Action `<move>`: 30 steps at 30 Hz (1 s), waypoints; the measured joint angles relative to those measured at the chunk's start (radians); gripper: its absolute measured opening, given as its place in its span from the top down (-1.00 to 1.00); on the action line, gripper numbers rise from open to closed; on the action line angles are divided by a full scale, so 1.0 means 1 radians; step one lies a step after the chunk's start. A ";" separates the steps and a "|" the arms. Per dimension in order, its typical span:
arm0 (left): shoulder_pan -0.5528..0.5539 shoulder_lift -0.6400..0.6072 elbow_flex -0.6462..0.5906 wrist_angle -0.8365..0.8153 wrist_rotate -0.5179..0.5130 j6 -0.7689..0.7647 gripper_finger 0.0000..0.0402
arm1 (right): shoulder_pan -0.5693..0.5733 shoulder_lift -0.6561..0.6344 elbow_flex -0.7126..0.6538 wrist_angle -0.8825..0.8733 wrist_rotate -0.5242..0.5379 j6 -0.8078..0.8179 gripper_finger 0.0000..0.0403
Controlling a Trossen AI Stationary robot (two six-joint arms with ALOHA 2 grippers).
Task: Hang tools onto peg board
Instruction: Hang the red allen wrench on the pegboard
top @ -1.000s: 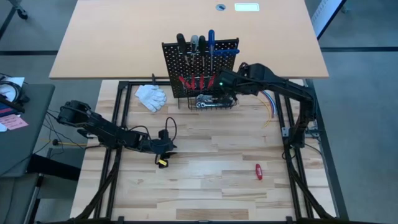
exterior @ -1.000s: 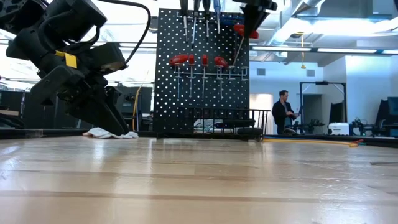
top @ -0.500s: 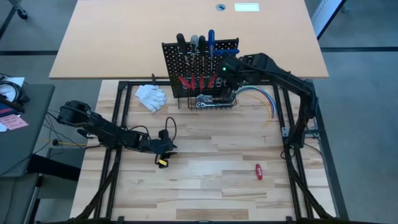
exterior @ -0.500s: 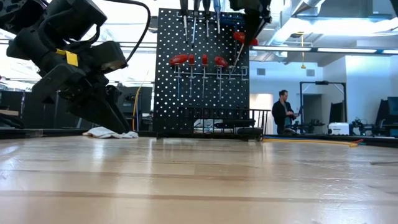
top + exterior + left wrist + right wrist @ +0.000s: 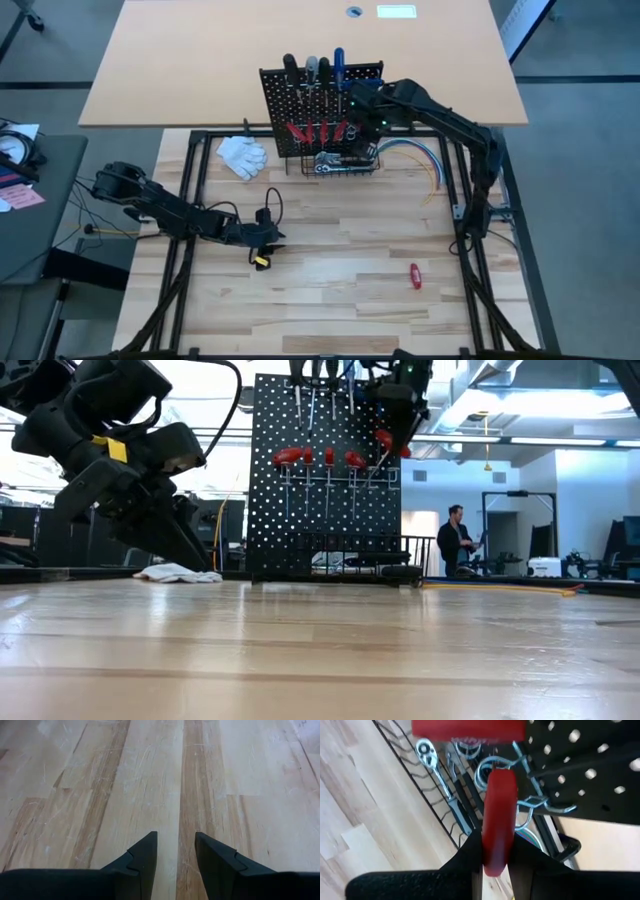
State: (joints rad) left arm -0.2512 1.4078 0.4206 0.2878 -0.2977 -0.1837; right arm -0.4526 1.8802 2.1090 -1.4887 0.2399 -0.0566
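Note:
The black peg board stands upright at the table's far middle, with several screwdrivers along its top and short red-handled ones hanging in its silver rings. A chrome ratchet wrench lies in the wire basket at its base. My right gripper is at the board's right part, shut on a red-handled tool, just above the rings. My left gripper hangs open and empty over the table's near left. Another red tool lies on the table at the near right. My right gripper pinches the tool's red handle between its two fingers, and the handle runs along them. The fingers slant down toward the board from the table's right. The tool is lifted clear, its thin shaft slanting down toward the ring row.
White gloves lie left of the board. A curved bundle of coloured cables lies to its right. A large tabletop sits behind the board. A person stands far off in the room.
My right gripper has carried the red-handled tool toward the table's far edge, up to the peg board, and downward to just above the ring row. It has stayed shut on the handle.

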 joint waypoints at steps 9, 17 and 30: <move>-0.003 0.000 -0.001 0.069 -0.015 0.085 0.38 | 0.015 -0.048 0.000 -0.052 0.003 0.003 0.71; -0.005 -0.021 0.006 0.194 -0.074 0.250 0.38 | 0.037 -0.137 -0.001 -0.086 0.018 0.058 0.71; -0.027 -0.026 0.222 0.311 -0.164 0.643 0.38 | 0.461 -0.113 -0.002 0.054 0.021 0.034 0.71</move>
State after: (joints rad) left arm -0.2783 1.3815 0.6425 0.5986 -0.4613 0.4590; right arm 0.0079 1.7669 2.1067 -1.4350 0.2607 -0.0224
